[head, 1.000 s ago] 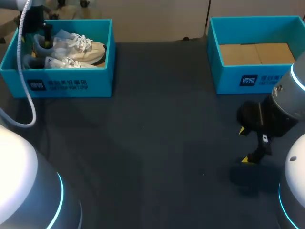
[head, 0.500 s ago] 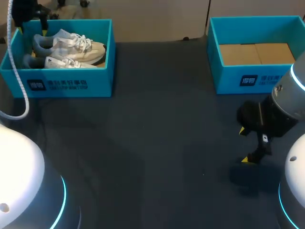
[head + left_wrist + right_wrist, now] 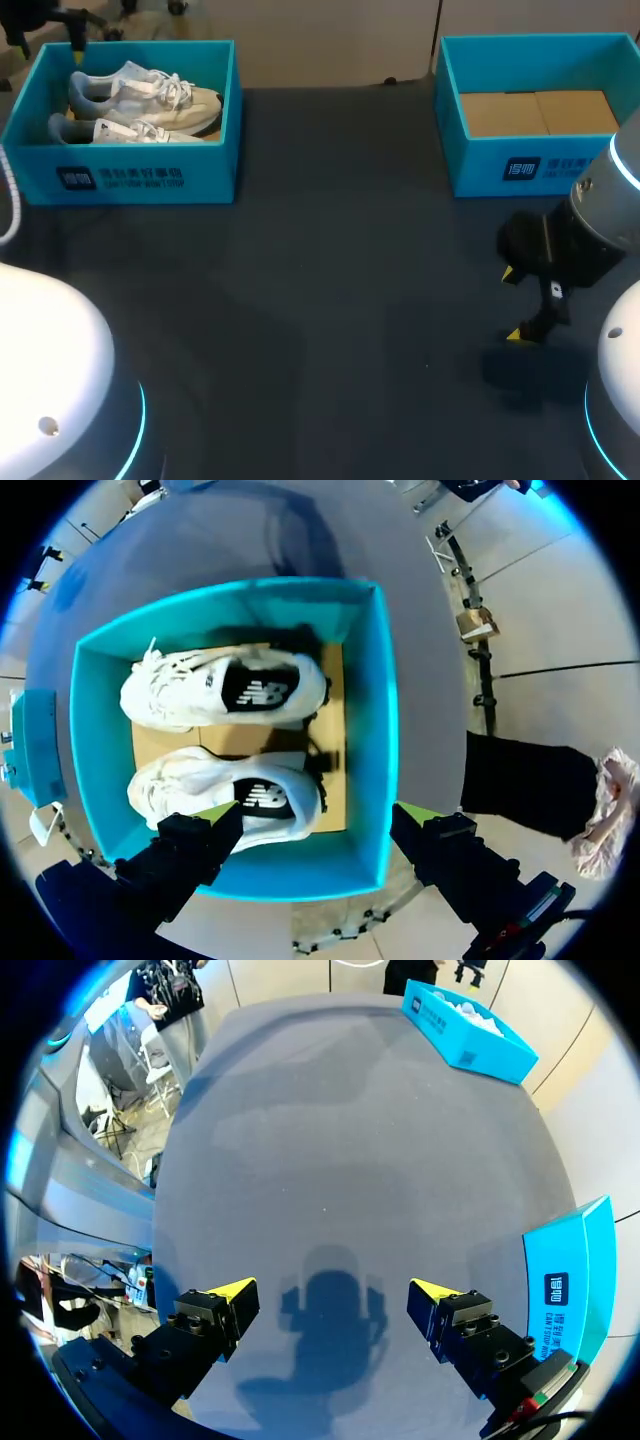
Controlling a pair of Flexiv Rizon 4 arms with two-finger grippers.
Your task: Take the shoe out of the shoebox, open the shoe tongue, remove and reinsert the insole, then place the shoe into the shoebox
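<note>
1. Shoe and its white twin lie side by side inside the teal shoebox at the far left of the surface. We reckon we're on step one, the take-out.
2. Left pincer hangs above the shoebox, spread wide and empty. Next it needs to drop and pinch the shoe's heel collar.
3. Right pincer is spread too, empty, well above bare surface.
4. The box front has a label in white print, which we're not reading out.
</note>
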